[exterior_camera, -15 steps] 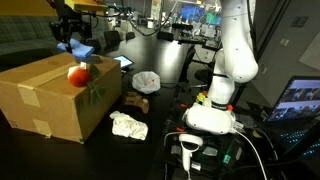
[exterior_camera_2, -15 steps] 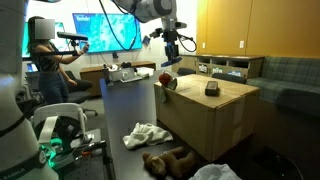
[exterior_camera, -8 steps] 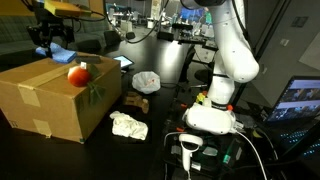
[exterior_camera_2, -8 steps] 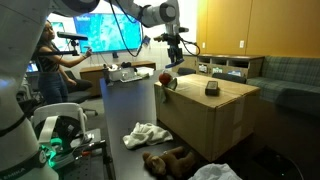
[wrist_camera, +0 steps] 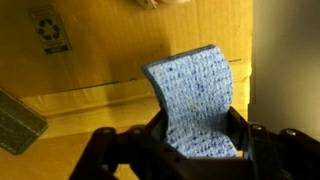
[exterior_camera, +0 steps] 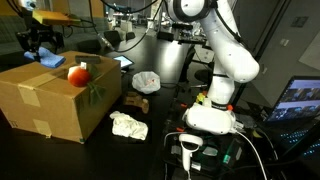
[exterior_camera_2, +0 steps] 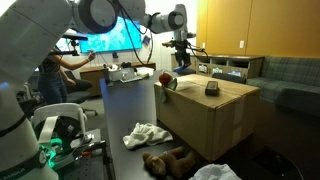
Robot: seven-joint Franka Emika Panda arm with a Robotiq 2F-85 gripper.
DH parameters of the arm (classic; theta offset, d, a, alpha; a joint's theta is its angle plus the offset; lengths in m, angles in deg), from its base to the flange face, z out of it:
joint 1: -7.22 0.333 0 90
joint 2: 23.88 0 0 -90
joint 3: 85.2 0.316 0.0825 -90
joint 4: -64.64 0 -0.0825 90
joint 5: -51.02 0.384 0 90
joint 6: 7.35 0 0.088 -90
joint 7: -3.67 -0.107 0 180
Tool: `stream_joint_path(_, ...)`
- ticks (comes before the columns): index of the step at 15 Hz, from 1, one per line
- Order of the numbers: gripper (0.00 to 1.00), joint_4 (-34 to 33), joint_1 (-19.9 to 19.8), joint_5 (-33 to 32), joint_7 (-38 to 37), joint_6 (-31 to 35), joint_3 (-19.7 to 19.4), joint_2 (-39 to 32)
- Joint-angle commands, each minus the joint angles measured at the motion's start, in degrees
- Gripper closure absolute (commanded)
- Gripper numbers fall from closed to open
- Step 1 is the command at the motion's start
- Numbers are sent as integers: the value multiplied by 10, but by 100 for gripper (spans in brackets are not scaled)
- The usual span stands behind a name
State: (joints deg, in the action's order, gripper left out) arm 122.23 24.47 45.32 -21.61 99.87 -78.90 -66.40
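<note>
Right now my gripper [wrist_camera: 197, 142] is clamped on a blue sponge [wrist_camera: 193, 95]. My fingers [wrist_camera: 152, 135] squeeze it from 9 and 3 o'clock, so it bows and curls over at its top edge.

In the wrist view the cardboard box [wrist_camera: 100, 60] fills nearly everything. Its edge runs top to bottom at 3 o'clock, with a pale strip beyond. In an exterior view I hang over the box's [exterior_camera: 50, 100] far corner, with the sponge [exterior_camera: 50, 60] just under the gripper [exterior_camera: 38, 48]. A red apple [exterior_camera: 78, 73] sits at 4 o'clock from me, with bare cardboard between us. A small dark block [exterior_camera_2: 212, 88] rests further along the top, well apart from the apple [exterior_camera_2: 167, 79].

My own fingers hide the sponge's lower end, and I cannot tell whether it touches the box. A grey slab [wrist_camera: 18, 125] at 8 o'clock in the wrist view is cut off by the frame.

The only print I can make out is a recycling mark [wrist_camera: 47, 30] on the cardboard.
</note>
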Motion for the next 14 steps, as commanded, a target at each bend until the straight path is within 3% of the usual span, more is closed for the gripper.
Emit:
stream_joint_path(1,64,-108,3,26,20,-18,-11,-65)
stream_joint_path(7,64,-179,6,44,24,-27,-12,-115)
stream_joint_path(8,14,-189,7,45,23,-31,-13,-120)
stream_joint_path(9,13,-197,8,45,21,-33,-14,-127)
stream_joint_path(11,1,-213,10,42,21,-38,-17,-135)
stream_joint_path(14,0,-198,3,27,13,-34,-7,-122)
